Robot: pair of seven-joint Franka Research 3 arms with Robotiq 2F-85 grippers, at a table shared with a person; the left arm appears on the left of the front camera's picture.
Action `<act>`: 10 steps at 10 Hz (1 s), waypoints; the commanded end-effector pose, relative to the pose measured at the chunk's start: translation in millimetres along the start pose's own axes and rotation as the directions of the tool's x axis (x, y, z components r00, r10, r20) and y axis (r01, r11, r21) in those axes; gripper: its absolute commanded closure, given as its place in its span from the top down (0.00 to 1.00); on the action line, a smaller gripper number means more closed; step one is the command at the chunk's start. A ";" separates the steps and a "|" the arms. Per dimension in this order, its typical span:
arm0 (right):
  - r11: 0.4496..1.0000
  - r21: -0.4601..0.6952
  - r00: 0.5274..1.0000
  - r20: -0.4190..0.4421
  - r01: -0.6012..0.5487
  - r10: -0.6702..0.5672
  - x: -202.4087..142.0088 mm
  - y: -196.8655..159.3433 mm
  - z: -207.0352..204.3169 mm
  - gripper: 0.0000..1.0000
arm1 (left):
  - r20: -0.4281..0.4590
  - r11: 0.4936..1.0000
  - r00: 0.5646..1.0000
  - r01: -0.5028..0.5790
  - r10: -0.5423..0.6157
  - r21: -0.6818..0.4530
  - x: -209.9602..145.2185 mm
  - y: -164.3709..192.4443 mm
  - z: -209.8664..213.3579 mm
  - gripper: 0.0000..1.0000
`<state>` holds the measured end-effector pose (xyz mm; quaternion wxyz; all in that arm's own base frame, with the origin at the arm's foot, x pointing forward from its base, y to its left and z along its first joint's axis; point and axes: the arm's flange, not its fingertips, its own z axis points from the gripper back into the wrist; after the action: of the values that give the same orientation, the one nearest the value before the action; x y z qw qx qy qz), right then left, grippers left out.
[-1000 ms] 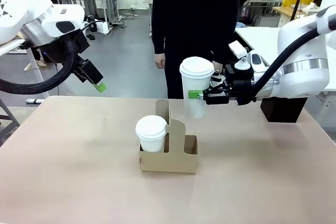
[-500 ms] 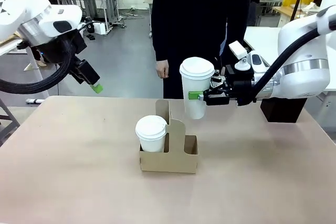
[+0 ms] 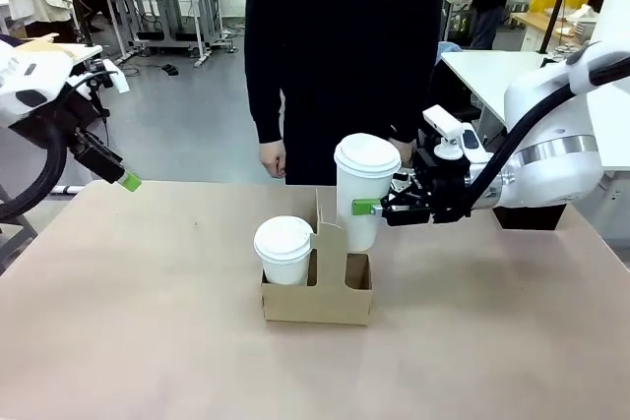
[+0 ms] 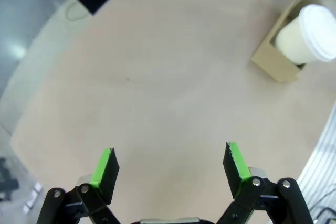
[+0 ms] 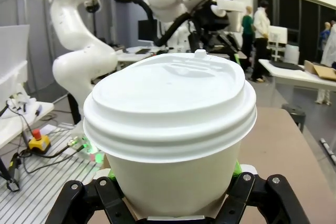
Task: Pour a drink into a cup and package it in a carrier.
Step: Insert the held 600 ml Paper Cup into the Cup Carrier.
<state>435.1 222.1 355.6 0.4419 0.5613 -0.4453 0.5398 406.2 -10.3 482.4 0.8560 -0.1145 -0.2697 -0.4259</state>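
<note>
Packaging half done: first cup [image 3: 283,248] sits in carrier [image 3: 317,304] below our right hand [image 3: 367,207], which clamps second cup [image 3: 366,179]; left hand [image 4: 170,162] gapes empty.

Lower half of seated cup [image 3: 283,248] was hidden by carrier [image 3: 317,304] wall. Whether held cup [image 3: 366,184] base was above or inside the free slot could not be told. Pads [image 5: 234,168] of right gripper [image 3: 366,208] were mostly covered by held cup. Carrier was cropped by left wrist view's right edge.
</note>
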 end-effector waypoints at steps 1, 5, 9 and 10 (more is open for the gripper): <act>0.996 0.084 1.000 0.010 -0.030 0.029 -1.0 -5.8 -4.7 0.80 | 0.071 0.998 0.997 0.040 -0.037 -0.049 -8.0 10.7 -18.8 1.00; 0.995 0.097 1.000 0.009 -0.010 0.009 -20.8 -11.0 -16.3 0.80 | 0.029 0.999 0.999 0.022 -0.021 -0.024 -6.2 3.8 -6.6 1.00; 0.991 0.131 1.000 -0.016 0.027 -0.025 -41.3 -16.5 -23.0 0.80 | 0.029 0.999 0.999 0.022 -0.021 -0.024 -6.2 3.8 -6.6 1.00; 0.990 0.134 0.999 -0.024 0.037 -0.035 -44.7 -15.8 -22.6 0.80 | 0.029 0.999 0.999 0.022 -0.021 -0.024 -6.2 3.8 -6.6 1.00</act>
<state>439.8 248.3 310.6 0.4237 0.5973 -0.3983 0.5523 409.8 -6.3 471.3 0.8457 -0.1185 -0.2748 -0.4419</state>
